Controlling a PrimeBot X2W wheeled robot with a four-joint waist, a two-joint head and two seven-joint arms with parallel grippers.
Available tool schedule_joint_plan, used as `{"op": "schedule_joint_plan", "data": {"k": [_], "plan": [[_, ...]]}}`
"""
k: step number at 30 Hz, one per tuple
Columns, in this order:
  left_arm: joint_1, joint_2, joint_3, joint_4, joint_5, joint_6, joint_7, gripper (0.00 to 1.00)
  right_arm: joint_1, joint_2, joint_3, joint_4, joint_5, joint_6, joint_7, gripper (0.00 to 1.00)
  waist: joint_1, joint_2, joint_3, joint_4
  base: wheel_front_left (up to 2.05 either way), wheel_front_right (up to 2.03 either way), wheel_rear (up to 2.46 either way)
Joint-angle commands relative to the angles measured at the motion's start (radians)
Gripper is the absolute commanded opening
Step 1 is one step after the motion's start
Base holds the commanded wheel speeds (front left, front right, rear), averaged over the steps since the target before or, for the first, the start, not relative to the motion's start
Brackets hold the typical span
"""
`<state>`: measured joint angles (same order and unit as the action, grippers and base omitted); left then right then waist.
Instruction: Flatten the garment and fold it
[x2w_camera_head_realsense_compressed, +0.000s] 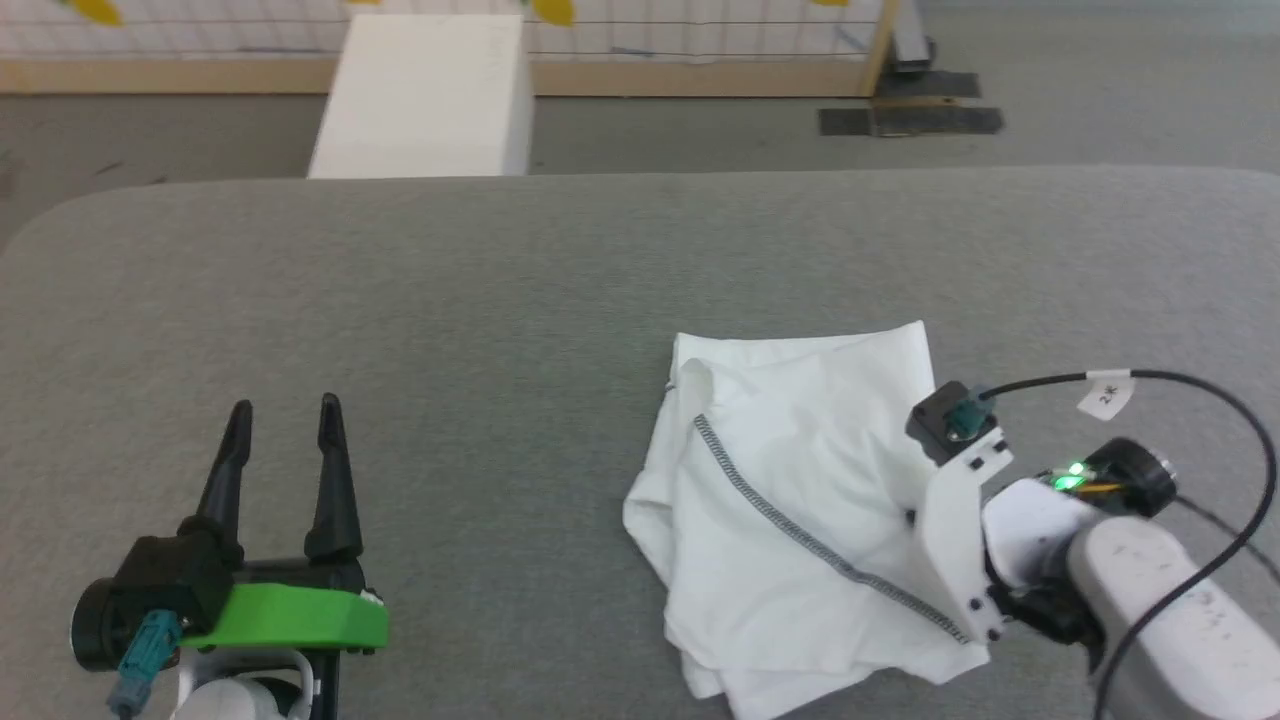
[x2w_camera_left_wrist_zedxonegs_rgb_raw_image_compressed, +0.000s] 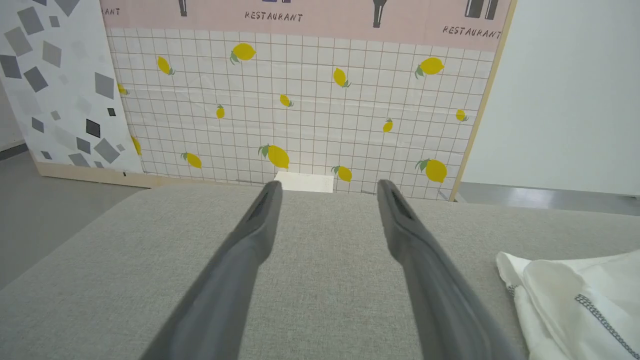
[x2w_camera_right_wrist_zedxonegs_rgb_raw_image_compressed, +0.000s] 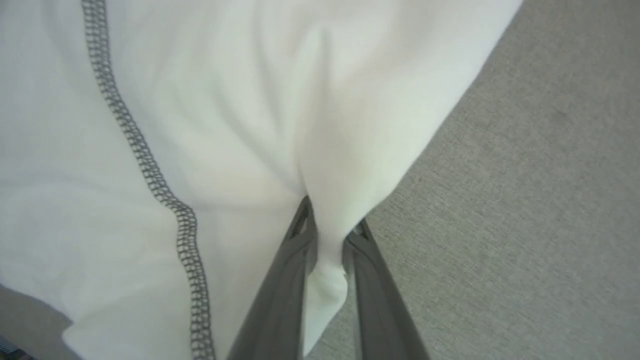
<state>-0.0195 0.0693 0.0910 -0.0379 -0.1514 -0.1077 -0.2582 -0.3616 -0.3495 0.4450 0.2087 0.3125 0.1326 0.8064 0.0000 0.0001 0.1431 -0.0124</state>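
The garment (x2w_camera_head_realsense_compressed: 800, 490) is a white shirt lying in a folded, rumpled bundle on the right half of the grey padded table (x2w_camera_head_realsense_compressed: 450, 290), a grey zigzag seam running diagonally across it. In the right wrist view my right gripper (x2w_camera_right_wrist_zedxonegs_rgb_raw_image_compressed: 330, 226) is shut on a pinched ridge of the garment (x2w_camera_right_wrist_zedxonegs_rgb_raw_image_compressed: 225, 115) near its right edge. Its pale wrist (x2w_camera_head_realsense_compressed: 960, 530) leans over the bundle's right side and hides the fingers in the head view. My left gripper (x2w_camera_head_realsense_compressed: 285, 412) stands open over bare table at the lower left, well apart from the shirt. The garment's corner (x2w_camera_left_wrist_zedxonegs_rgb_raw_image_compressed: 575, 300) lies right of the left gripper (x2w_camera_left_wrist_zedxonegs_rgb_raw_image_compressed: 327, 187).
A white box (x2w_camera_head_realsense_compressed: 425, 95) stands on the floor beyond the table's far edge, with a lemon-patterned tiled panel (x2w_camera_left_wrist_zedxonegs_rgb_raw_image_compressed: 300, 100) behind it. A black cable (x2w_camera_head_realsense_compressed: 1200, 390) arcs over my right arm. Bare grey table stretches left of and behind the shirt.
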Motion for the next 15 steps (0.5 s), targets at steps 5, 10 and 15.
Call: {"op": "schedule_joint_plan", "data": {"k": [5,10,15], "plan": [[-0.001,-0.002,0.011,-0.036,-0.003,0.008,-0.004,1.0,-0.096,-0.172,0.103,-0.049,0.086,-0.002,0.031,0.0,0.0,-0.0001,0.058,-0.227,0.0,0.0,0.0],[-0.042,0.019,-0.002,-0.062,0.01,0.002,-0.004,1.0,-0.198,-0.3,0.163,-0.062,0.126,-0.002,0.007,0.0,0.0,-0.0001,0.139,-0.301,0.0,0.0,0.0],[-0.094,0.055,-0.018,-0.092,0.017,-0.004,0.002,1.0,-0.279,-0.401,0.185,-0.019,0.132,-0.002,-0.055,0.0,0.0,-0.0001,0.238,-0.308,0.0,0.0,0.0]]}}
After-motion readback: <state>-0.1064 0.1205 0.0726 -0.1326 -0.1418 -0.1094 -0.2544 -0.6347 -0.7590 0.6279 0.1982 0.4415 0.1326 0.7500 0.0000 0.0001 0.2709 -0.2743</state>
